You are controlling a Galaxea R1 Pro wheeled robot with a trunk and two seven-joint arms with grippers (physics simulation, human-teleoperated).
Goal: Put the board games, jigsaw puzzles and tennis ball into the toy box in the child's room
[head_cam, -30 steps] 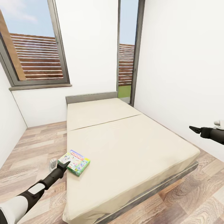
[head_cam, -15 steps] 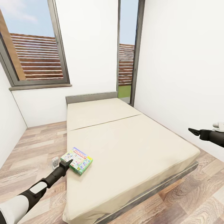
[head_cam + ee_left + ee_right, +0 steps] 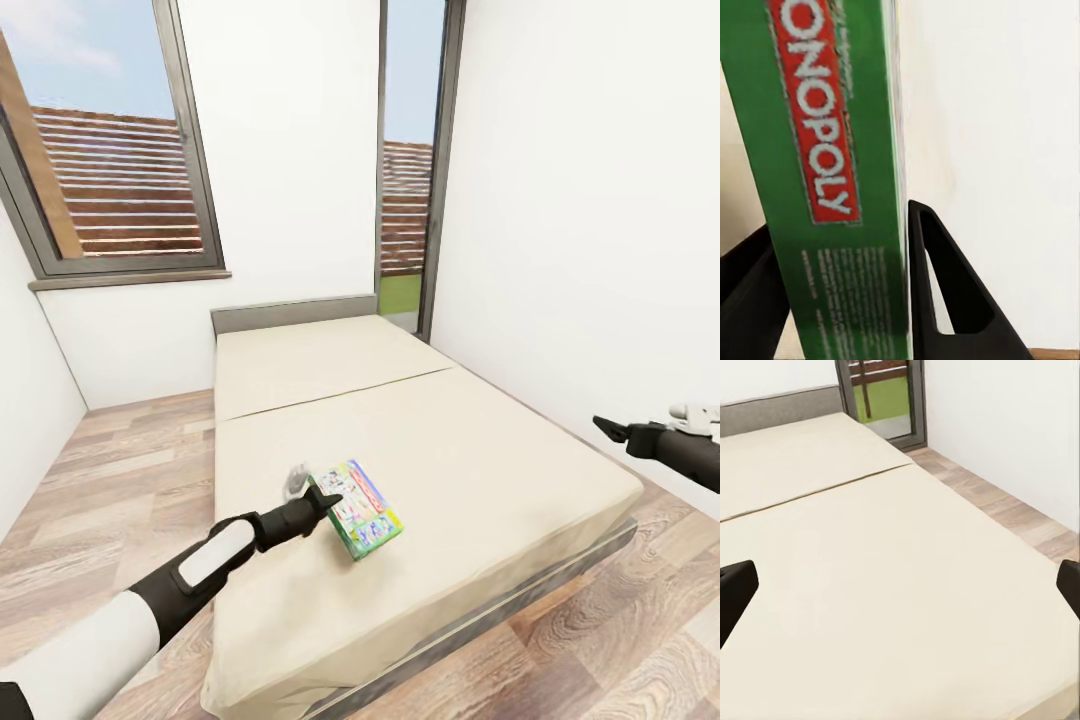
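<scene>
Monopoly box now lifted off bed, moved right, clamped in left gripper; right gripper wide, idle. Carry to toy box next.

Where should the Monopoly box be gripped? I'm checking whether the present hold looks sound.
Across its thin green side, as now: the left gripper has one finger on each broad face of the Monopoly box, coming from its left edge. The box is flat and wide, so only its thickness fits between the fingers.

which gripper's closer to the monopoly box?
Left. The left gripper has its fingers on either side of the Monopoly box, over the bed. The right gripper hangs open across the bed, by its right edge.
</scene>
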